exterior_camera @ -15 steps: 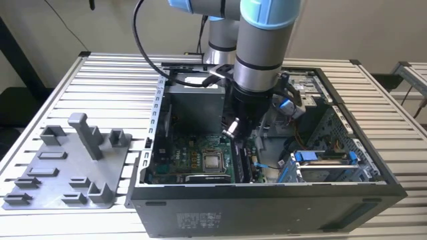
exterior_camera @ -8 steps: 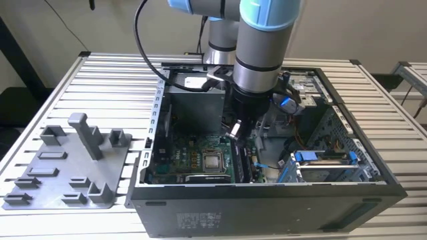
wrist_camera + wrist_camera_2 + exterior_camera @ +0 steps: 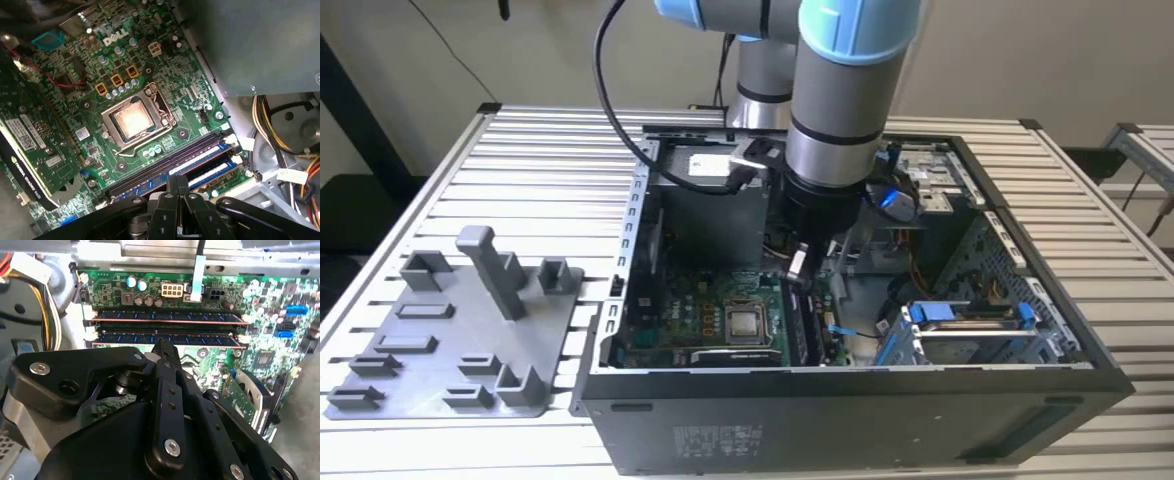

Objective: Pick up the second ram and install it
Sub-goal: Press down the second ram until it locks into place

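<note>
Your gripper (image 3: 162,347) is down inside the open computer case (image 3: 854,400), tip right over the RAM slots on the green motherboard (image 3: 100,65). In both wrist views the fingers read as pressed together into one narrow dark tip, touching or just above the nearer stick. No gap shows between them and nothing visibly sits clamped there; whether they pinch the stick's top edge I can't tell.

The second ram (image 3: 165,338) lies in the slot nearer the gripper, parallel to and just beside the other RAM stick (image 3: 165,316). In the first wrist view the same pair (image 3: 192,162) runs diagonally past the CPU socket (image 3: 132,120), next to the white latch tabs (image 3: 231,140) at the slot ends. Looks at least partly seated; full latch-in I can't confirm.

Handling, my read:
- Light, thin, stiff board. It won't flex much, and it will probably crack or skew if loaded off-axis.
- Take it by the long top edge near the middle, fingers across the thickness. Keep off the contacts and chips.
- Flat faces are likely slick, so a narrow pinch can slip.
- Press straight down along the slot, evenly.

The grey plastic tray (image 3: 454,340) sits on the slatted counter (image 3: 547,150), at the exterior view's left of the case.
</note>
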Controlling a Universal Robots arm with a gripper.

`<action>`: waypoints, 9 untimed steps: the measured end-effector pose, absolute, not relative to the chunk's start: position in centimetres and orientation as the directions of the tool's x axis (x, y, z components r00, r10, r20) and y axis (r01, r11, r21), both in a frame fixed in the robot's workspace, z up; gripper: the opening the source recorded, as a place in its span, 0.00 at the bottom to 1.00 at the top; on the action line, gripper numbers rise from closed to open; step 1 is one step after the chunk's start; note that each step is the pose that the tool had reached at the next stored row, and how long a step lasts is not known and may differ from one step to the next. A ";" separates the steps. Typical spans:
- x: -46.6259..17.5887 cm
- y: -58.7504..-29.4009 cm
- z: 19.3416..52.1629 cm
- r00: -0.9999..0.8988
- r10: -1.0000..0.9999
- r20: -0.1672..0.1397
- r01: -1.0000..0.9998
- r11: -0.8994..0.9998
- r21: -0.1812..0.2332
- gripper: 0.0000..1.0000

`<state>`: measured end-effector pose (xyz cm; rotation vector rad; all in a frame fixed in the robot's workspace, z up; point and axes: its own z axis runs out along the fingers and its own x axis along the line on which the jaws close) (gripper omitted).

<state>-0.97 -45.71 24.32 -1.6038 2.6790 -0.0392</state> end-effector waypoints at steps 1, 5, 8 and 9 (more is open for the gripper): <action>-1.0 -45.7 24.3 -0.456 -0.890 -0.003 -0.889 0.456 -0.031 0.11; -1.0 -45.7 24.3 -0.395 -0.919 -0.003 -0.918 0.395 -0.031 0.11; -1.1 -45.7 24.3 -0.356 -0.934 -0.003 -0.934 0.356 -0.031 0.11; -1.1 -45.7 24.2 -0.340 -0.941 -0.003 -0.940 0.340 -0.031 0.11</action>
